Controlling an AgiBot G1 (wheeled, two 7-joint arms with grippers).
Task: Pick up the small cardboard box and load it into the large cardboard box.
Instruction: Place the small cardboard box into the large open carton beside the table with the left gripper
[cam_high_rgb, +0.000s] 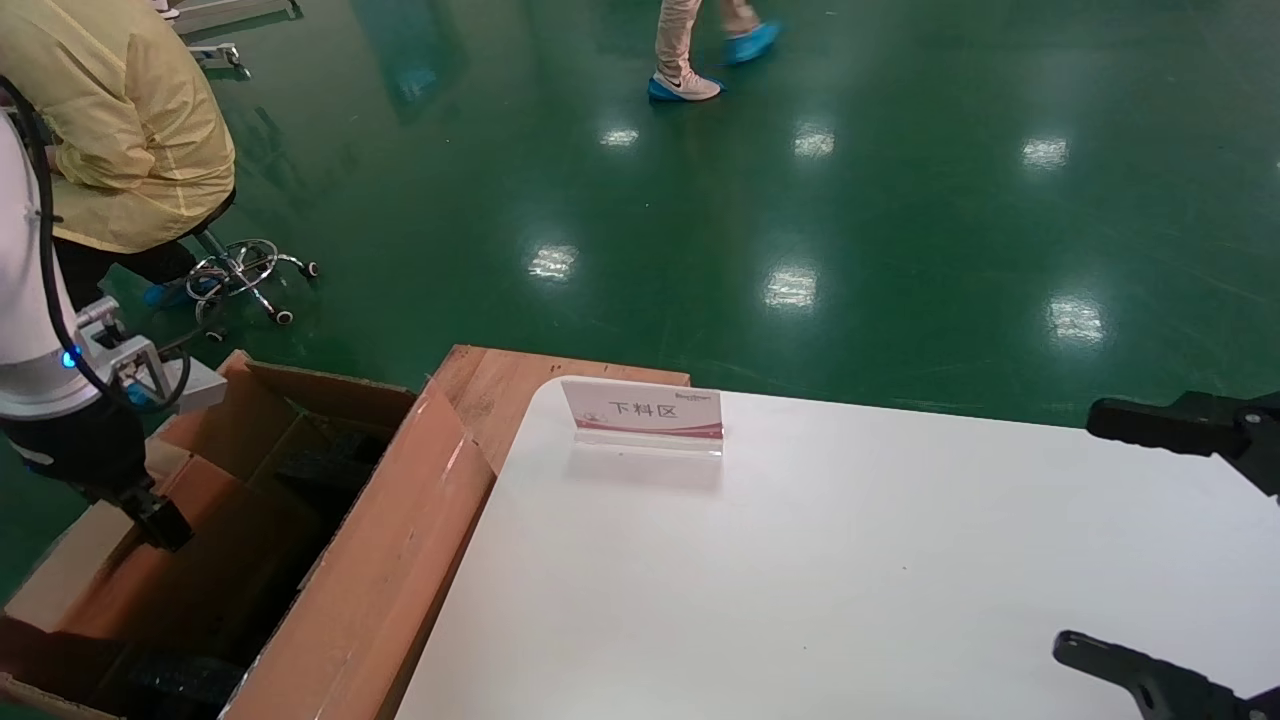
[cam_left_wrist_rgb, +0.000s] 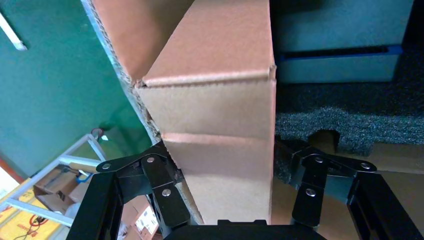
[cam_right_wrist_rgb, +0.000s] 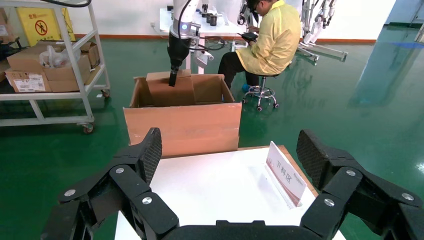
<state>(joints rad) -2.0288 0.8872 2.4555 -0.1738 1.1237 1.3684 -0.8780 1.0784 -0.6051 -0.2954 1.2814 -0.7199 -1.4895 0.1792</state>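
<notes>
The large cardboard box (cam_high_rgb: 400, 560) stands open on the floor to the left of the white table, with black foam (cam_high_rgb: 320, 460) inside; it also shows in the right wrist view (cam_right_wrist_rgb: 182, 125). My left gripper (cam_high_rgb: 160, 525) reaches down into it and is shut on the small cardboard box (cam_high_rgb: 130, 580). In the left wrist view the small box (cam_left_wrist_rgb: 215, 150) sits upright between my fingers (cam_left_wrist_rgb: 165, 195), next to black foam (cam_left_wrist_rgb: 350, 125). The right wrist view shows the small box (cam_right_wrist_rgb: 170, 92) held inside the large one. My right gripper (cam_high_rgb: 1085, 530) (cam_right_wrist_rgb: 230, 150) is open and empty over the table's right edge.
A sign stand (cam_high_rgb: 645, 410) is on the white table (cam_high_rgb: 800, 580), near its far left corner. A person in yellow (cam_high_rgb: 110, 120) sits on a stool beyond the large box. Another person (cam_high_rgb: 690, 60) walks on the green floor. A shelf cart (cam_right_wrist_rgb: 50, 65) holds cartons.
</notes>
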